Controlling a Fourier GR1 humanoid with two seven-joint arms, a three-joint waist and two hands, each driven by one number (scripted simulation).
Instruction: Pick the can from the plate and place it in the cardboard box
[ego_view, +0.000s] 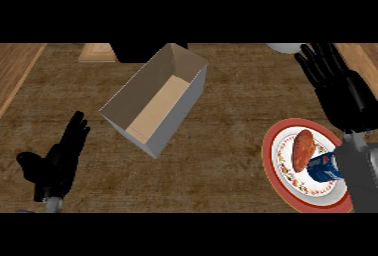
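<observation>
A blue can (323, 167) lies on a round plate (284, 186) with a red rim at the lower right, beside a reddish-brown sweet potato (302, 148). My right forearm crosses over the plate and hides part of the can. My right hand (336, 82) is beyond the plate, toward the far right, with its fingers straight and holding nothing. The open cardboard box (159, 102) stands slantwise at the centre, its inside bare. My left hand (57, 160) rests open at the lower left, fingers pointing up, well apart from the box.
A light wooden block (97, 52) lies at the far edge left of the box, next to a dark object (136, 51). A white rounded item (284, 47) peeks in at the top right. Pale wood strips border the counter on both sides.
</observation>
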